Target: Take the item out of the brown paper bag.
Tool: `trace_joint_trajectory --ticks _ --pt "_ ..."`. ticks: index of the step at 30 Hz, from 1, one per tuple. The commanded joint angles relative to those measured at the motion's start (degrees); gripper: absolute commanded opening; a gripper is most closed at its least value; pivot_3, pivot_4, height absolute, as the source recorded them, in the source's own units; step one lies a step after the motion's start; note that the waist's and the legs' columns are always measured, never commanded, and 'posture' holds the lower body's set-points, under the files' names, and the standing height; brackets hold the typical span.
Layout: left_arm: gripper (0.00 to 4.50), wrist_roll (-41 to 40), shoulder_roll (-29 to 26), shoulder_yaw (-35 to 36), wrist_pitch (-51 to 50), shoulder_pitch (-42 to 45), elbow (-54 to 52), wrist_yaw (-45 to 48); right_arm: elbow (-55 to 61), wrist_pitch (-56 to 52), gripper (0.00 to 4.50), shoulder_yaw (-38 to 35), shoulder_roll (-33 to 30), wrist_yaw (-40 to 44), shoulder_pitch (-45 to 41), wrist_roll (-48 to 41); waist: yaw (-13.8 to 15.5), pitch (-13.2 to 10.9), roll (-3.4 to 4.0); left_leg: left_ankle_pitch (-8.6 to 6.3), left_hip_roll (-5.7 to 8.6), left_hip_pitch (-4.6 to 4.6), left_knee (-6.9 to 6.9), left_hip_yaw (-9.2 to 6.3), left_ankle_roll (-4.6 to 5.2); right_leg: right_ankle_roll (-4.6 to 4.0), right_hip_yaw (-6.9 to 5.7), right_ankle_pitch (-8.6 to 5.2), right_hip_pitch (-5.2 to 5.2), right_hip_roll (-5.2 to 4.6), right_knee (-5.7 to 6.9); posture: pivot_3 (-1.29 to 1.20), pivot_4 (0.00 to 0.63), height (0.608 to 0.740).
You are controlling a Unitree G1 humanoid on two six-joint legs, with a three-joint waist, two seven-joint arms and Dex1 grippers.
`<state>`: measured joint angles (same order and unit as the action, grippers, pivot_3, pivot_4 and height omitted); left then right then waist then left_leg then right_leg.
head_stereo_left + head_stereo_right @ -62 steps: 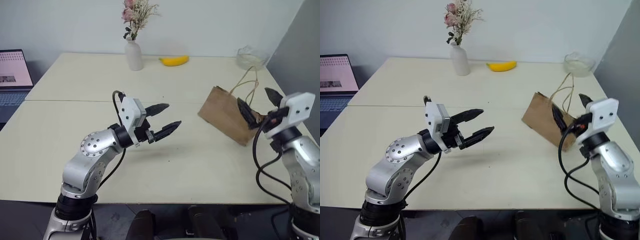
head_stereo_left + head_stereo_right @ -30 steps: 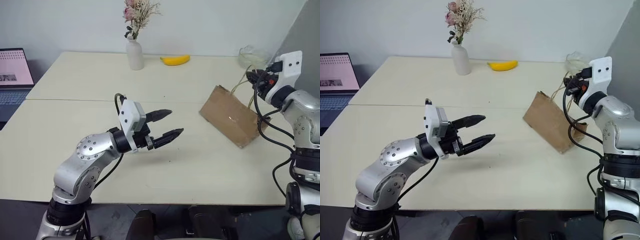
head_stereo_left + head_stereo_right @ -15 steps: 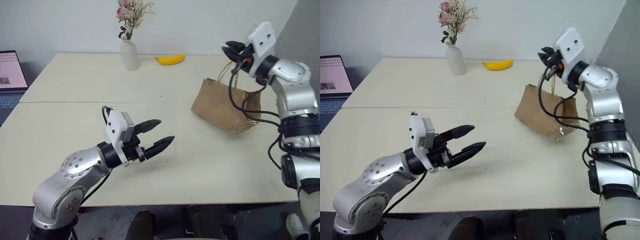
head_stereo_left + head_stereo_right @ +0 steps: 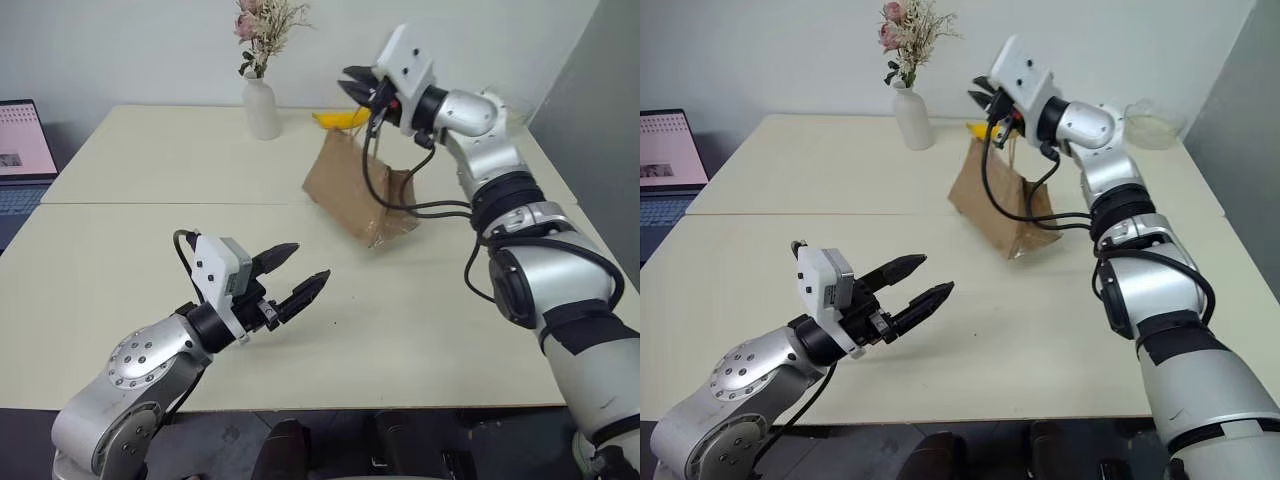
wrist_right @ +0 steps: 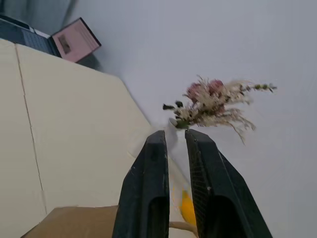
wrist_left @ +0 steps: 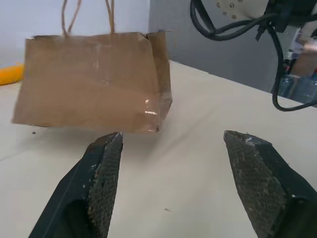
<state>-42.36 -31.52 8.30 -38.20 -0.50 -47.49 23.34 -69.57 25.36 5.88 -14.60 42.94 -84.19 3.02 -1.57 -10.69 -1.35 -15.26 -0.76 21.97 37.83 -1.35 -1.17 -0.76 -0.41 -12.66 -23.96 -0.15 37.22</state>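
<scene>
The brown paper bag (image 4: 350,188) hangs tilted over the middle of the table, its lower edge near or on the tabletop. Its cord handles (image 4: 376,140) run up into my right gripper (image 4: 352,86), which is shut on them above the bag. The right wrist view shows the two fingers (image 5: 148,168) almost together, with the bag's top edge (image 5: 74,220) below them. My left gripper (image 4: 291,273) is open and empty, level over the near table and pointing at the bag (image 6: 94,82). The item is hidden.
A yellow banana (image 4: 981,130) lies behind the bag. A white vase (image 4: 262,108) with dried flowers stands at the back of the table (image 4: 140,240). A laptop (image 4: 22,140) sits at the far left and a glass bowl (image 4: 1155,126) at the back right. A grey panel (image 4: 600,110) stands to the right.
My right gripper has swung left and up from the table's right edge, carrying the bag by its handles toward the middle. The left gripper has drawn back a little, still open.
</scene>
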Motion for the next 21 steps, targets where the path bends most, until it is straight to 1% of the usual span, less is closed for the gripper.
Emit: trace_joint_trajectory --ticks 1,7,9,13,15,18,21 --pt "3.41 0.78 -0.41 0.79 1.87 -1.26 -2.5 -0.05 -1.48 3.5 0.27 0.45 0.84 1.56 -1.54 1.71 0.13 -0.01 0.02 0.0 0.0 0.01 0.0 0.0 0.0 0.0 0.0 0.0 0.0 -0.01 0.0 0.0 0.15 0.74" --pt "3.41 2.38 -0.08 -1.88 2.76 -2.32 -2.88 0.07 -3.3 3.74 0.27 3.82 1.11 1.54 -0.05 6.79 0.12 -0.01 0.02 0.0 0.03 0.03 0.01 0.01 0.0 -0.01 0.01 0.01 -0.02 -0.04 0.0 0.0 0.15 0.74" --pt "3.41 2.67 -0.02 -2.41 2.94 -2.37 -2.89 0.15 -3.2 3.73 0.99 3.71 0.87 2.54 -0.09 6.82 0.09 -0.02 0.02 0.0 0.02 0.04 0.01 0.0 0.0 -0.01 0.0 0.01 -0.05 -0.03 0.02 0.0 0.15 0.74" --pt "3.41 2.58 -0.22 -3.15 3.02 -2.09 -2.33 0.99 -1.41 2.71 1.81 2.52 -0.56 5.92 -0.37 5.53 0.08 -0.02 0.03 0.0 0.01 0.03 0.0 0.0 0.0 -0.02 -0.01 0.0 -0.06 -0.02 0.06 0.0 0.15 0.74" --pt "3.41 2.42 -0.31 -3.14 3.02 -2.28 -2.45 1.29 0.27 2.36 2.51 1.71 -1.2 8.14 -0.05 4.19 0.06 -0.02 0.03 0.0 0.01 0.03 0.0 0.0 0.0 -0.02 0.0 0.0 -0.06 -0.02 0.05 0.0 0.15 0.74" --pt "3.41 1.77 -0.69 -2.6 2.92 -2.27 -1.95 2.36 11.21 -3.05 3.56 -0.66 -3.67 17.48 3.54 -2.07 0.1 -0.02 0.03 0.0 0.0 0.03 0.0 -0.03 0.0 -0.01 -0.03 0.0 -0.05 -0.02 0.04 0.0 0.15 0.74" --pt "3.41 1.6 -1.0 -2.36 2.9 -1.7 -1.36 3.09 24.6 -12.26 3.56 -2.18 -6.09 20.67 8.49 -6.73 0.25 -0.02 0.03 0.0 0.01 0.05 0.01 -0.07 0.0 0.0 -0.06 0.0 -0.03 -0.03 0.02 0.0 0.15 0.74"
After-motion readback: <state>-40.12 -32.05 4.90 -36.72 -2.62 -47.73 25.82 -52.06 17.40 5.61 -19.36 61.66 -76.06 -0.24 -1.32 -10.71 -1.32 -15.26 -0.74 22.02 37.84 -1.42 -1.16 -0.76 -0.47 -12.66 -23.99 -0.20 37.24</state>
